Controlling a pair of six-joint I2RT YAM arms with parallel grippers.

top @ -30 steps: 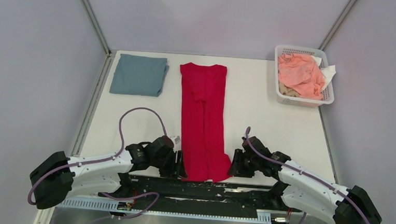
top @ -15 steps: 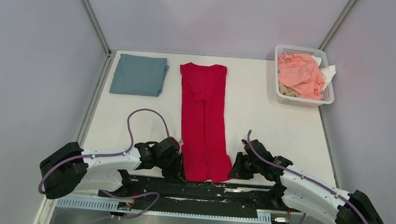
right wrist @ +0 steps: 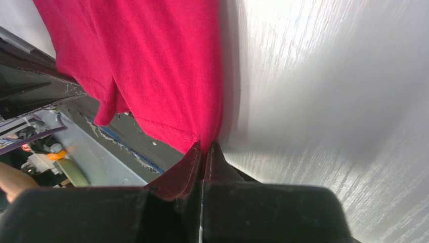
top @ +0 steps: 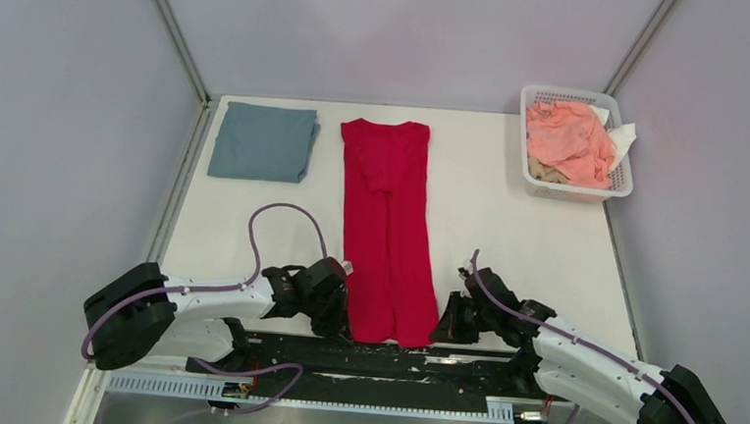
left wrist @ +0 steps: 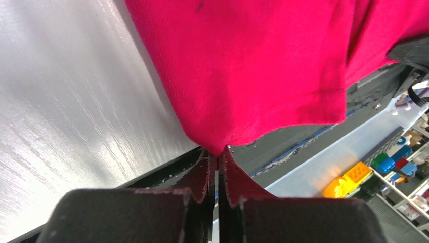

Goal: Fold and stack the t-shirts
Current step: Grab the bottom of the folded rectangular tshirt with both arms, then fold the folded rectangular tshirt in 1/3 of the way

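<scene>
Red t-shirt (top: 388,228) lies as a long narrow strip down the middle of the table (top: 508,230). A folded grey-blue t-shirt (top: 263,141) sits far left, and a white basket (top: 574,192) of pink cloth far right. Left gripper (left wrist: 218,154) and right gripper (right wrist: 204,148) are each pinched tight on a near hem corner at the table's front edge.

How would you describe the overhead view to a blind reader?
The left gripper and right gripper each pinch a near corner of the long, narrow red t-shirt on the table. A folded grey-blue t-shirt lies far left, a basket of clothes far right.
</scene>
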